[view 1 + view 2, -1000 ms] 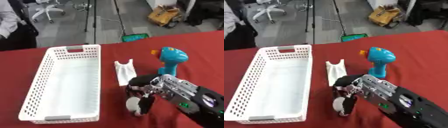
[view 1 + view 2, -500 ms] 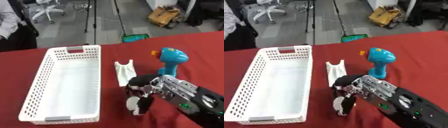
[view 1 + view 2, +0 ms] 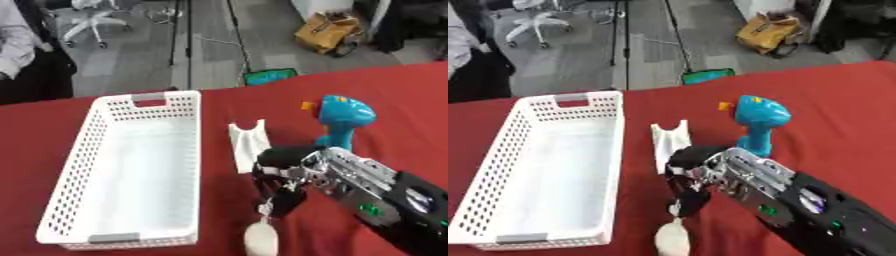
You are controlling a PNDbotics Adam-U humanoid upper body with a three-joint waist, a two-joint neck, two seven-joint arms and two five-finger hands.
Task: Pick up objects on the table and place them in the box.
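My right hand (image 3: pixel 284 182) comes in from the lower right, fingers curled and pointing down. A white oval thing (image 3: pixel 261 239) lies or hangs just below the fingertips near the table's front edge. Its thin white top end (image 3: pixel 677 208) runs up between the fingertips. The white perforated basket (image 3: pixel 77 170) stands to the left with nothing in it. A white curved piece (image 3: pixel 248 144) lies right of the basket, just behind the hand. A blue toy drill (image 3: pixel 343 121) stands upright to the right of it. My left hand does not show.
The table is covered in red cloth (image 3: pixel 411 110). Beyond its far edge are a grey floor, office chairs, a stand and a yellow bag (image 3: pixel 328 31). A person sits at the far left.
The white oval thing has dropped from between the fingers towards the front edge and now sits below the fingertips. The hand has barely moved.
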